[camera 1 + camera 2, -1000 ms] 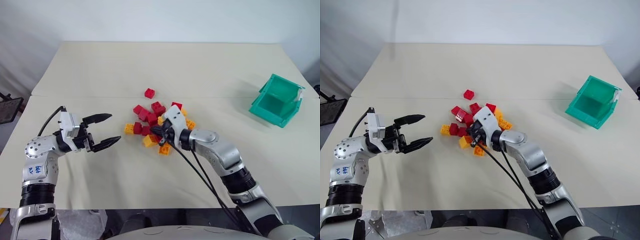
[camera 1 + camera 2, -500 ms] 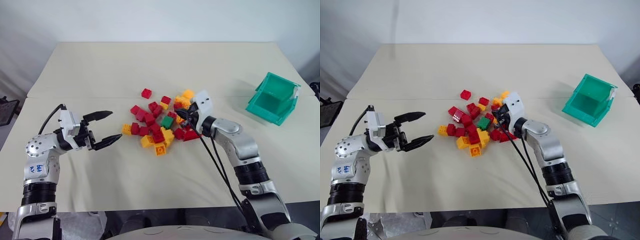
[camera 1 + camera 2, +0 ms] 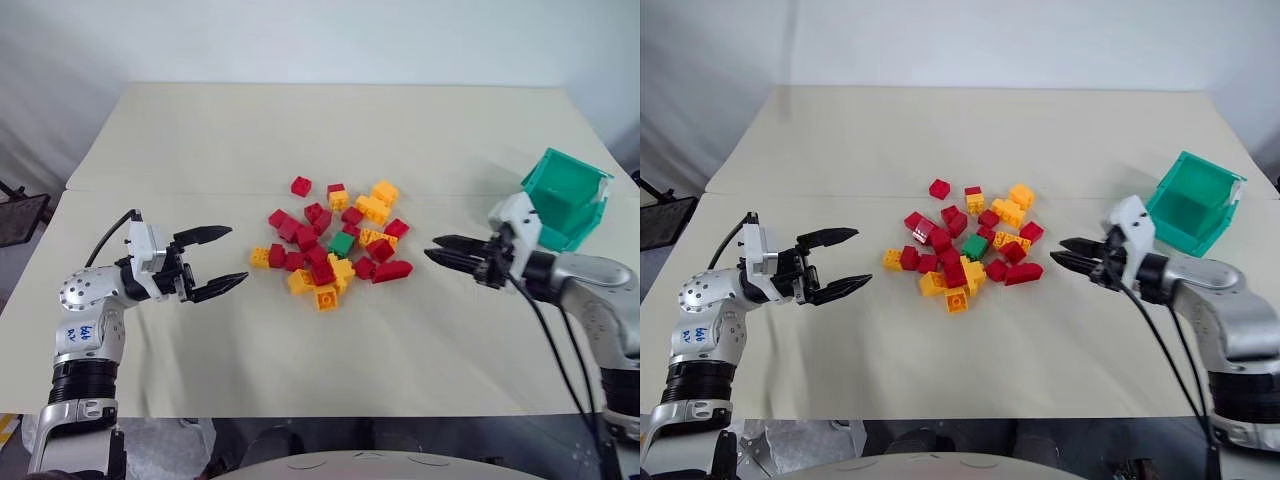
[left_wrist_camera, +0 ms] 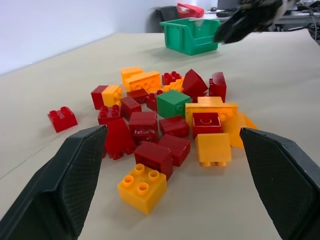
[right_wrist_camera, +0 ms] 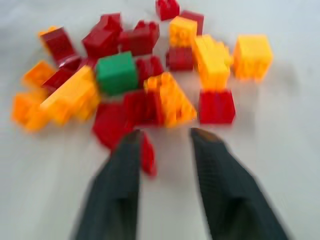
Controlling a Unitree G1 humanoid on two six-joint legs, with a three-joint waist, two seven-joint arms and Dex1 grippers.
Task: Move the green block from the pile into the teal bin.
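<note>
The left gripper [image 3: 231, 258] hovers wide apart beside the pile [image 3: 335, 243], and the right gripper [image 3: 438, 249], fingers parted and grasping nothing, hovers between the pile and the teal bin [image 3: 567, 197]. The green block [image 3: 341, 244] sits amid the pile.

My table [image 3: 200, 130] is a wide cream surface with a seam running across it just behind the pile [image 3: 335, 240]. The pile lies spread out near the middle, red and yellow-orange bricks scattered loose, with the green block [image 3: 342, 243] sitting among them close to the heap's centre and one red brick [image 3: 300, 185] lying a little apart on the far side. Well to the right of the pile, near the table's edge, stands the teal bin [image 3: 1193, 205]
</note>
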